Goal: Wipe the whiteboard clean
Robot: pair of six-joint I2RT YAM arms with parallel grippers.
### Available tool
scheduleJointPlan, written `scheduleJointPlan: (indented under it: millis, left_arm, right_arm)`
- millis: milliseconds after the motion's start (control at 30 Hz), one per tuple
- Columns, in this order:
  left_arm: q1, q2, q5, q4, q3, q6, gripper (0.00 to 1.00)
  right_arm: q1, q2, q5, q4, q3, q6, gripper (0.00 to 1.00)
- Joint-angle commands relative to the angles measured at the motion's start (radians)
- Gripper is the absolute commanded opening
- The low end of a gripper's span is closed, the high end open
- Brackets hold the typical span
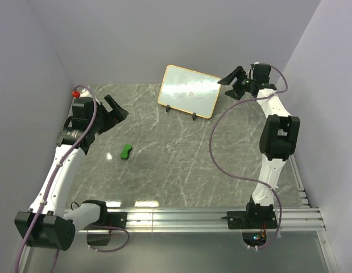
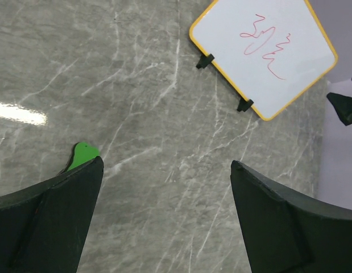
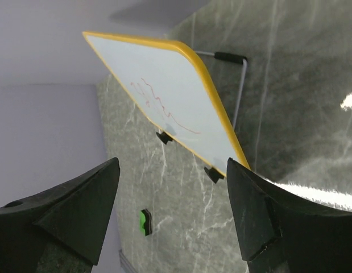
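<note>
Near the far edge of the grey marble tabletop, right of centre: small white board with orange-tan frame, propped upright and tilted, red scribbles on its face. Just beside its right end, right gripper, fingers spread, empty. Near the left edge, left gripper, likewise spread and empty. A green bone-shaped eraser lies close by.

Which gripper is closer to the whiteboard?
The right gripper, open beside the right edge of the whiteboard; the left gripper, also open, sits across the table near the green eraser.
</note>
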Motion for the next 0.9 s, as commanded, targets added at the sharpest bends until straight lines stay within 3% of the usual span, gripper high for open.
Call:
scheduleJointPlan:
  millis: [0, 167, 533, 733, 867]
  left_arm:
    - [-0.002, 0.000, -0.036, -0.013, 0.012, 0.039, 0.99]
    - [-0.002, 0.114, -0.044, -0.090, 0.087, 0.056, 0.93]
    - [-0.001, 0.272, 0.018, -0.090, 0.214, 0.026, 0.88]
    - [-0.002, 0.332, 0.013, -0.108, 0.268, 0.032, 0.87]
    - [-0.002, 0.329, 0.000, -0.111, 0.244, 0.047, 0.87]
  right_arm:
    - [-0.001, 0.014, -0.063, 0.145, 0.064, 0.021, 0.82]
    - [-0.001, 0.123, -0.106, 0.190, 0.123, 0.029, 0.80]
    - [0.016, 0.339, -0.147, 0.297, 0.324, 0.115, 0.79]
    - [0.047, 0.379, -0.198, 0.357, 0.334, 0.153, 0.65]
    - [0.065, 0.365, -0.224, 0.383, 0.272, 0.149, 0.43]
